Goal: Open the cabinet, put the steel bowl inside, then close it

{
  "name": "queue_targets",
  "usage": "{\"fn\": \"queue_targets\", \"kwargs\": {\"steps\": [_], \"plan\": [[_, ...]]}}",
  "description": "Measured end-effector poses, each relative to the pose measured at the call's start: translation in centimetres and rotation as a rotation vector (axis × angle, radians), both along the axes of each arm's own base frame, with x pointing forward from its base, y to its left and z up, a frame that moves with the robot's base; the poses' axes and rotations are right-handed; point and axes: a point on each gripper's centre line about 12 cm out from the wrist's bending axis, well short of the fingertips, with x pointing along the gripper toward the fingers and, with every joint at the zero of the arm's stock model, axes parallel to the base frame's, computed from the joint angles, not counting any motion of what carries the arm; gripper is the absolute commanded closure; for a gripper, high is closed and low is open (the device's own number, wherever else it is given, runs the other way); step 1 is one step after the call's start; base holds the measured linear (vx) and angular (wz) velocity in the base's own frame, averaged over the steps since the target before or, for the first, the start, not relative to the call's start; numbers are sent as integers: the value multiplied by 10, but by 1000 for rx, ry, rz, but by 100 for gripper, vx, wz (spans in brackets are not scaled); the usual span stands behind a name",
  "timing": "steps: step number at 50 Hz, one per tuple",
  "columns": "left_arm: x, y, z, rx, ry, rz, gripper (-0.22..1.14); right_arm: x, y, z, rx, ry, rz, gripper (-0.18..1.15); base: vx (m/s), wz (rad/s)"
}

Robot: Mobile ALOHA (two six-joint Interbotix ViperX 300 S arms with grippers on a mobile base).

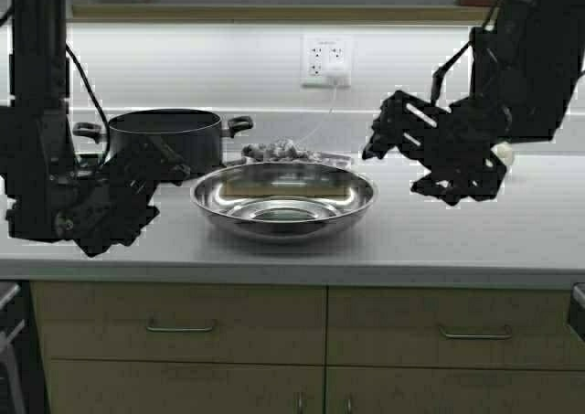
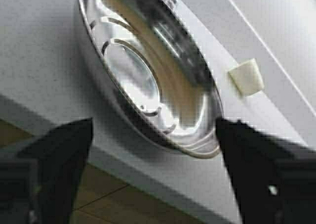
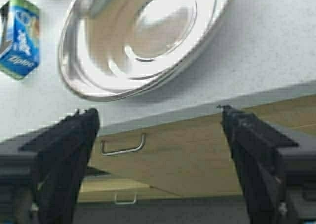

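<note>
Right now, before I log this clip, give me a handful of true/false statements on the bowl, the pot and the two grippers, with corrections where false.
1. The steel bowl sits on the countertop, held by neither gripper. True.
2. The left gripper is shut on the bowl's rim. False: its fingers are spread apart, with the bowl ahead of them, untouched.
3. A black two-handled pot stands behind the bowl, toward the robot's left. True.
4. The bowl holds food. False: its mirror-like inside is empty.
5. The right gripper is open. True.
6. A drawer of the base cabinet is pulled out. False: the drawers are closed.
</note>
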Motion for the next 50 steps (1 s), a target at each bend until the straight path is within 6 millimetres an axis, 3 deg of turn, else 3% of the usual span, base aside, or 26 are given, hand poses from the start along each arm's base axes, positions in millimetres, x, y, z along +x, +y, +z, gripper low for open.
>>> {"fn": "queue_targets", "kwargs": {"steps": [6,23,31,40,50], "plan": [[6,-2,-6,-12,-11,4,-11,11,-3,-21,17,20,-2,-6,6,1],[15,9,-19,-8,-4,50,-11,22,-14,-33,41,3,-46,-6,16,7],[22,4,-25,-22,-12,34,-11,22,-18,-43,61,23,-71,-6,21,2],[33,-4,-42,-59,-9,6,-11,27,-22,-62,67,41,-93,-6,18,-5],[31,-4,-57,-112,36,7,-11,37,-25,-83,87,60,-99,-6,12,-4]]}}
